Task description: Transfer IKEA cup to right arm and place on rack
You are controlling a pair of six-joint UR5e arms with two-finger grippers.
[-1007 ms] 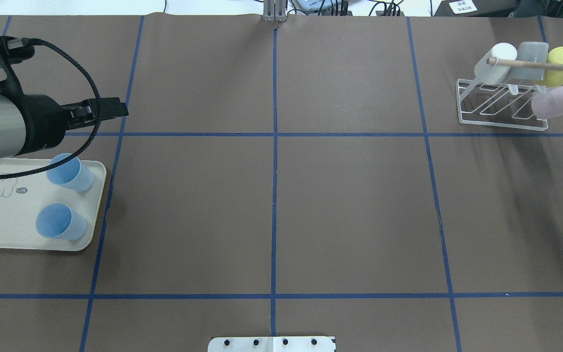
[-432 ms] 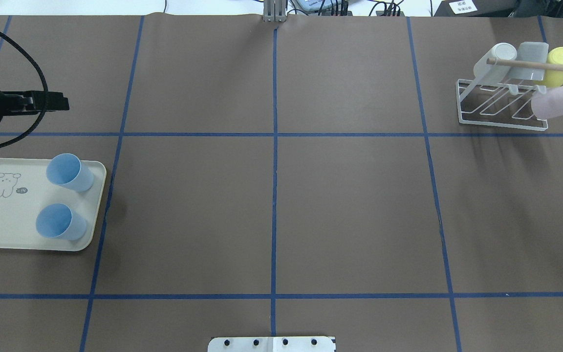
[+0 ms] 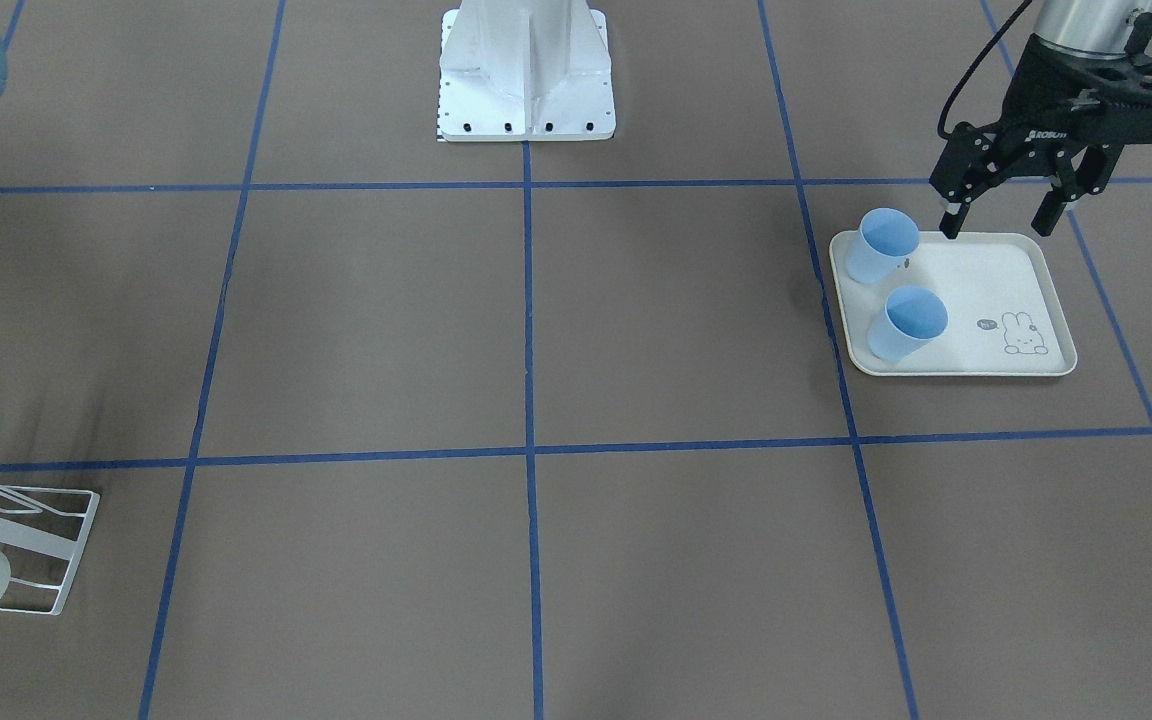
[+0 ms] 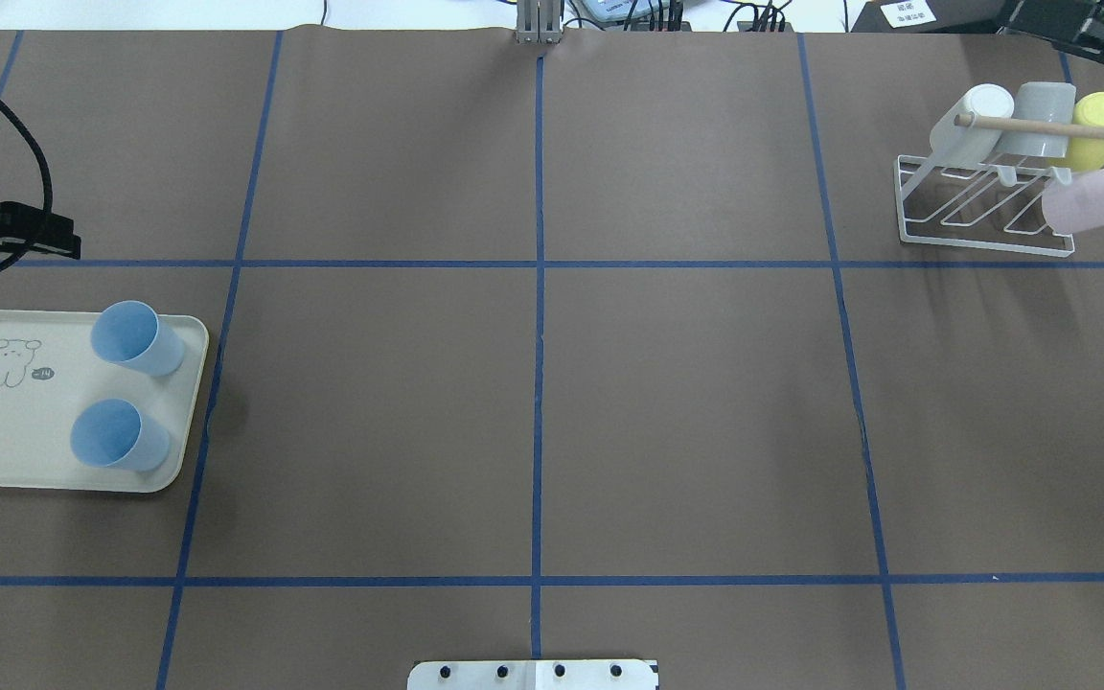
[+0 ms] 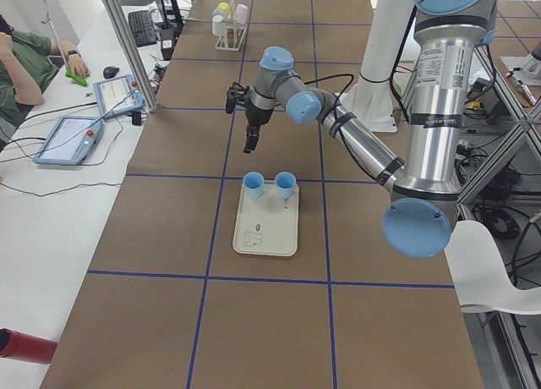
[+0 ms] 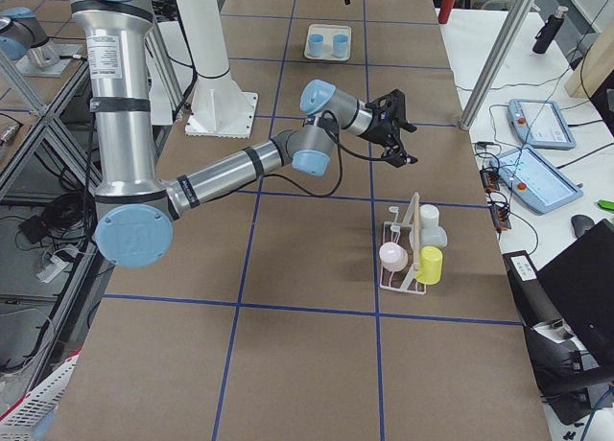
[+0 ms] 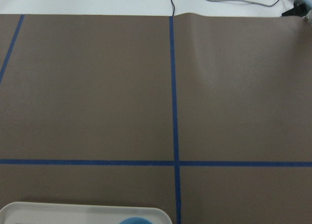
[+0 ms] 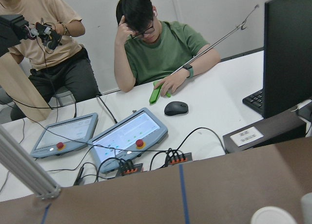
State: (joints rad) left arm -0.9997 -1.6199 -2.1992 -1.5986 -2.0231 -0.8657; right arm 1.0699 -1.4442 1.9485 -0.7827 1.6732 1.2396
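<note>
While one blue IKEA cup and a second blue IKEA cup stand upright on the rabbit-print tray, grasp, hand-over and placement all appear outstanding for both. The left end effector hovers over the tray's robot-side edge, beside the first cup, fingers spread and empty; the right end effector hangs near the rack, which holds four cups, and it is open
</note>
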